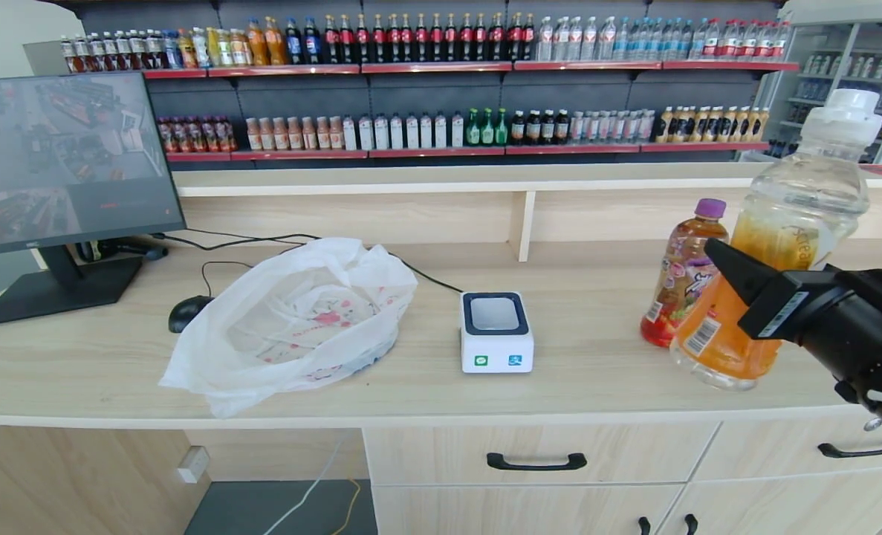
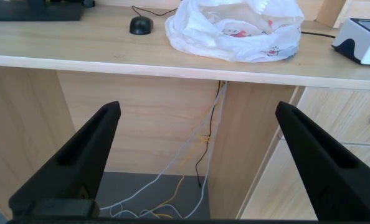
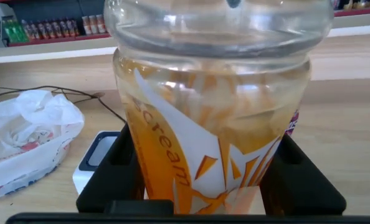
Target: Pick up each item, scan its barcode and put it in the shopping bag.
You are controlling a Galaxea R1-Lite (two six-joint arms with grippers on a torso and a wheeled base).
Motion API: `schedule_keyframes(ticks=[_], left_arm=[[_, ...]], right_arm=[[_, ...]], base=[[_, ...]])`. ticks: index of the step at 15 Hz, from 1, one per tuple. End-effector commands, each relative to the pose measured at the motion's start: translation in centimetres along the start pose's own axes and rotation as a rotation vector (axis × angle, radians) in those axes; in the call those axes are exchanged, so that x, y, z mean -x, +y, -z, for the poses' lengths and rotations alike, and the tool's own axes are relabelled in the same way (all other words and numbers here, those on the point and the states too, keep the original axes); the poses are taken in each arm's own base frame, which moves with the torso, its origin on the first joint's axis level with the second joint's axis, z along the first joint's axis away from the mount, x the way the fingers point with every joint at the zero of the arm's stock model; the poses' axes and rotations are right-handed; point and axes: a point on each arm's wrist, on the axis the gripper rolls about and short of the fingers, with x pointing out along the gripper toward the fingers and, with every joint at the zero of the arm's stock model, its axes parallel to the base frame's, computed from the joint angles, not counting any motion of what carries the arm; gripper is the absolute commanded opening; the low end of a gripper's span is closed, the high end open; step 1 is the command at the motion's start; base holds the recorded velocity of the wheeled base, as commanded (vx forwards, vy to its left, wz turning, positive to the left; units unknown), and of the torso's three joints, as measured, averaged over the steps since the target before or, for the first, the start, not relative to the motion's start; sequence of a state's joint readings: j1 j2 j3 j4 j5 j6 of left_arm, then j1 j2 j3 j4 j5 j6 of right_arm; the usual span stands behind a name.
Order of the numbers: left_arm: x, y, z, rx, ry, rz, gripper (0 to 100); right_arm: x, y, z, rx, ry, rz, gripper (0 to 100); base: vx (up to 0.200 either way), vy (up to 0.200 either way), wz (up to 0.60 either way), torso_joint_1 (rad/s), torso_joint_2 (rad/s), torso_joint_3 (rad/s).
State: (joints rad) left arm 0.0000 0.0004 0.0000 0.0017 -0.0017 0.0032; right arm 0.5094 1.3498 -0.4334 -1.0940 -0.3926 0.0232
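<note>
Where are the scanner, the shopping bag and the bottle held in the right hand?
barcode scanner (image 1: 497, 349): head view, white front face.
shopping bag (image 1: 299, 319): head view, middle of crumpled plastic.
orange drink bottle (image 1: 701, 336): head view, barcode label low on its side.

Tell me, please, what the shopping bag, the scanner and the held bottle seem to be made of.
The shopping bag looks like thin, translucent white plastic film, given its crumpled folds. The scanner seems hard, smooth white plastic with a dark-framed window on top. The orange drink bottle in the right end effector appears clear plastic; liquid shows through.
</note>
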Motion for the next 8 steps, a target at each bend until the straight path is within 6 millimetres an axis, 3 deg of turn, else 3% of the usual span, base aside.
schedule_keyframes(ticks=[1,5,8], left_arm=[[0.0,0.0,0.0,0.002,-0.001,0.0,100],[0.0,0.0,0.0,0.0,-0.001,0.0,100],[0.0,0.0,0.0,0.0,-0.001,0.0,100]], right_arm=[[0.2,1.4,0.6,-0.035,0.009,-0.026,0],[0.1,2.5,1.2,-0.102,0.028,-0.055,0],[2.0,3.6,1.7,-0.23,0.07,-0.141,0]], base=[[0.0,0.0,0.0,0.0,0.0,0.0],[0.0,0.0,0.0,0.0,0.0,0.0],[0.0,0.0,0.0,0.0,0.0,0.0]])
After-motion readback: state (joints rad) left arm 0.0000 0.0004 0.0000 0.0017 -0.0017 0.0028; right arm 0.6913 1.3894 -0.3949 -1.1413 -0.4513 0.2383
